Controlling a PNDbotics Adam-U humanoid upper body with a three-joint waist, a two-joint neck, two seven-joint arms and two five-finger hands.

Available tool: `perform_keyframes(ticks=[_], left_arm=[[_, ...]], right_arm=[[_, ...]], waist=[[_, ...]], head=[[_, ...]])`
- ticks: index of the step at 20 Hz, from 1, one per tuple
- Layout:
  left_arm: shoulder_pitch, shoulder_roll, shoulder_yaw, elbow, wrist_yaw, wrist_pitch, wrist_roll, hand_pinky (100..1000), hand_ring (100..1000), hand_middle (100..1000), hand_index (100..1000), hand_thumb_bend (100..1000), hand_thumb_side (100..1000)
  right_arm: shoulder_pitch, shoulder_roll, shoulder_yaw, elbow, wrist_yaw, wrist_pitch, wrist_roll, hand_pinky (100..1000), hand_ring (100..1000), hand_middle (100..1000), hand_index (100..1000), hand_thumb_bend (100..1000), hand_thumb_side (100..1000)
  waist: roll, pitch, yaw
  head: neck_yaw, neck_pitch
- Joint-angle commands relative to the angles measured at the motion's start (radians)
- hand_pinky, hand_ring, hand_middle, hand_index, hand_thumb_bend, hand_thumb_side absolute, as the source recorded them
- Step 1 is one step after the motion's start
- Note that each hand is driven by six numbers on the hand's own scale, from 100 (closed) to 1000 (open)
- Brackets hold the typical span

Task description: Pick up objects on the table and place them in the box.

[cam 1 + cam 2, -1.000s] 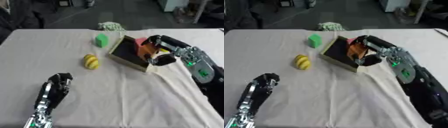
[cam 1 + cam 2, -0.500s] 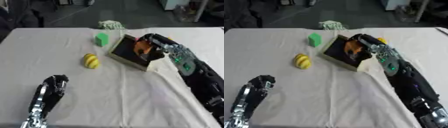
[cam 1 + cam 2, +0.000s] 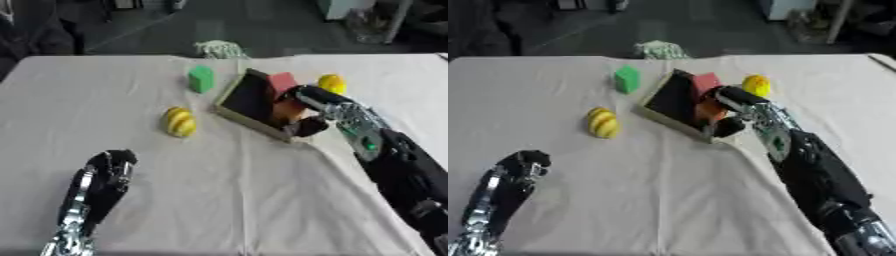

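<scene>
A shallow box [image 3: 248, 102] with a dark inside lies tilted at the table's middle. My right hand [image 3: 312, 107] reaches over its right rim, fingers curled round an orange object [image 3: 287, 111] held inside the box. A red block [image 3: 282, 81] rests at the box's far corner. A round yellow object [image 3: 332, 83] lies just right of it. A green block [image 3: 201, 79] stands left of the box, and a yellow striped object [image 3: 180, 121] lies nearer. My left hand [image 3: 107, 171] rests low at the left, fingers curled, holding nothing.
A pale crumpled thing [image 3: 220, 48] lies at the table's far edge. White cloth [image 3: 227, 190] covers the table. Beyond the far edge is dark floor with furniture.
My right hand has lowered the orange object deeper into the box. The picture has shifted a little as the head moved. My left hand stays in place.
</scene>
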Motion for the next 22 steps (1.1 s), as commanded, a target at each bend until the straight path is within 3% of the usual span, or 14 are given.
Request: perform_keyframes(ticks=[1, 2, 5, 10, 14, 15, 16, 17, 19, 22], left_arm=[[-0.01, 0.005, -0.001, -0.019, 0.003, -0.002, 0.001, 713, 696, 625, 572, 122, 587], [-0.01, 0.006, 0.0, -0.019, 0.003, -0.002, 0.001, 713, 696, 625, 572, 122, 587], [-0.01, 0.006, 0.001, -0.018, 0.002, -0.001, 0.002, 713, 696, 625, 572, 122, 586], [-0.01, 0.007, 0.002, -0.016, 0.001, -0.001, 0.004, 714, 697, 626, 571, 122, 587], [-0.011, 0.008, 0.004, -0.017, 0.001, -0.002, 0.006, 714, 697, 626, 571, 123, 586], [-0.011, 0.008, 0.004, -0.017, 0.001, -0.002, 0.006, 714, 697, 626, 571, 123, 586], [-0.011, 0.009, 0.005, -0.018, 0.0, -0.001, 0.007, 714, 697, 626, 571, 124, 586], [-0.01, 0.009, 0.005, -0.018, 0.0, -0.001, 0.007, 714, 697, 626, 571, 124, 586], [-0.011, 0.009, 0.005, -0.017, 0.0, -0.001, 0.007, 714, 698, 626, 571, 124, 586], [-0.009, 0.01, 0.005, -0.017, 0.0, -0.001, 0.008, 714, 698, 626, 571, 124, 585]], right_arm=[[-0.017, -0.022, 0.002, -0.025, 0.016, -0.019, 0.047, 803, 847, 858, 922, 100, 696], [-0.018, -0.026, 0.002, -0.031, 0.019, -0.023, 0.063, 826, 869, 878, 937, 100, 759], [-0.019, -0.037, -0.001, -0.052, 0.024, -0.031, 0.109, 870, 908, 926, 965, 100, 827], [-0.016, -0.053, -0.009, -0.09, 0.012, -0.034, 0.167, 899, 933, 957, 982, 100, 787], [-0.005, -0.062, -0.027, -0.13, -0.03, -0.025, 0.145, 878, 916, 946, 979, 100, 617], [-0.002, -0.064, -0.031, -0.139, -0.045, -0.022, 0.132, 878, 916, 946, 979, 100, 617], [-0.001, -0.068, -0.033, -0.147, -0.059, -0.018, 0.119, 870, 912, 942, 982, 100, 442], [-0.002, -0.074, -0.042, -0.162, -0.074, -0.012, 0.105, 870, 912, 942, 982, 100, 442], [-0.005, -0.087, -0.065, -0.186, -0.096, 0.009, 0.074, 860, 906, 941, 986, 100, 225], [-0.018, -0.109, -0.127, -0.174, -0.102, 0.056, 0.023, 855, 904, 944, 989, 100, 198]], waist=[[-0.001, -0.009, -0.001], [-0.001, -0.009, -0.002], [-0.002, -0.009, -0.003], [-0.005, -0.012, -0.004], [-0.005, -0.012, -0.004], [-0.006, -0.013, -0.004], [-0.006, -0.013, -0.004], [-0.007, -0.013, -0.004], [-0.008, -0.013, -0.005], [-0.008, -0.012, -0.005]], head=[[-0.004, 0.005], [-0.004, 0.005], [-0.004, 0.005], [-0.004, 0.005], [-0.001, 0.005], [-0.001, 0.005], [-0.001, 0.005], [0.0, 0.005], [0.0, 0.005], [0.001, 0.005]])
